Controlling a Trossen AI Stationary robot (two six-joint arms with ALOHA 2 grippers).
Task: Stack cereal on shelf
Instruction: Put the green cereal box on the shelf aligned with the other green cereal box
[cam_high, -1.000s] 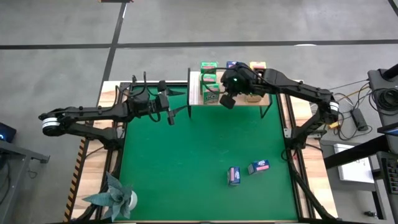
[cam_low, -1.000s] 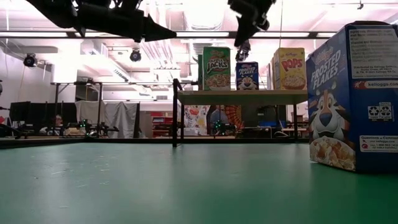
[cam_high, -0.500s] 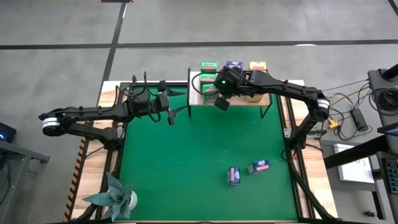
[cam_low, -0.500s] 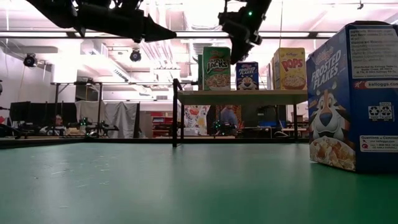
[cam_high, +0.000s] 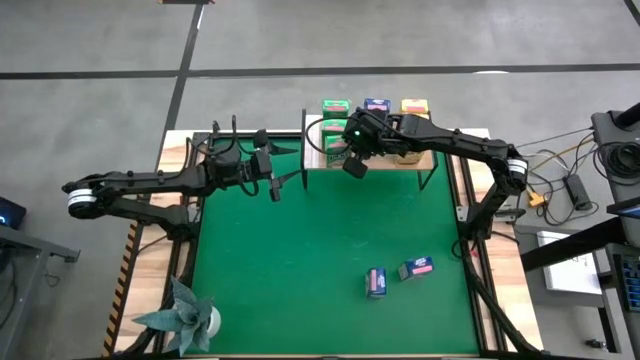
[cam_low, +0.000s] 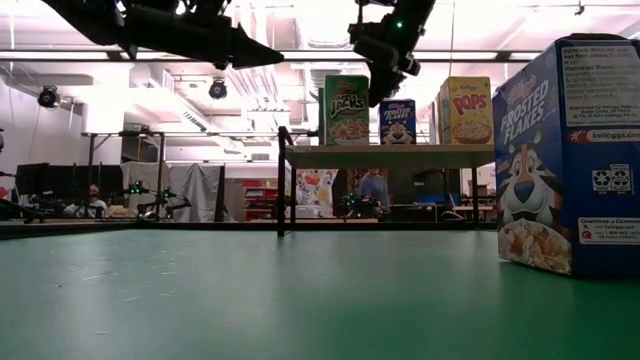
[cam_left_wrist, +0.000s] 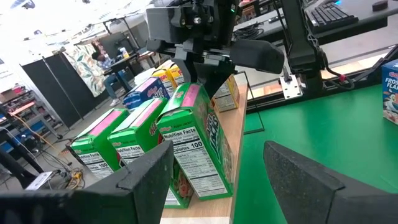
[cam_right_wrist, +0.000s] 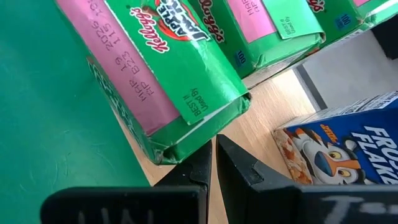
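Right gripper (cam_right_wrist: 211, 163) pinched nearly closed on nothing, its tips just above the light wooden shelf board (cam_right_wrist: 261, 109) beside the front green cardboard cereal box (cam_right_wrist: 165, 74), with a blue one (cam_right_wrist: 348, 149) on the other side. Left gripper (cam_left_wrist: 239, 180) part open and empty, hanging near the far left edge of the large green mat (cam_high: 300, 260), facing the shelf's green row. Two more blue boxes (cam_high: 376, 282) (cam_high: 416, 267) lie toward the mat's near right.

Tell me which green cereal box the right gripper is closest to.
The front green box, at the shelf's mat-side edge. The right gripper hangs just beside it, fingers together; the other two green boxes stand behind it.
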